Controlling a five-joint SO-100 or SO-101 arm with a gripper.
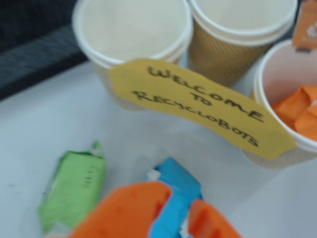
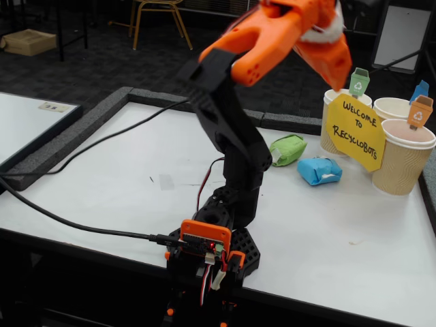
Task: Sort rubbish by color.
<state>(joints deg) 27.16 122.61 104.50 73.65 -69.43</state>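
The gripper (image 2: 320,41) is being held high above the table (image 2: 122,177) in the fixed view, well clear of the wads, near the cups. Its jaws are being kept apart w/ nothing between them; in the wrist view the orange fingers (image 1: 129,210) are seen at the bottom edge, w/ a gap through which the blue wad (image 1: 176,186) is showing.

The green wad (image 2: 288,149) and blue wad (image 2: 319,170) are lying on the table just in front of the cups, side by side but apart, green to the left in both views. White tape bits are visible on each. The orange wad (image 1: 299,111) is sitting inside the right-hand cup (image 1: 267,64) in the wrist view, approx. half hidden by the rim.

Three paper cups are standing together; the yellow sign (image 2: 355,131) reading "Welcome to Recyclobots" is being carried across their fronts. Small coloured tags (image 2: 359,81) are sticking up from the cup rims in the fixed view: green, blue, orange.
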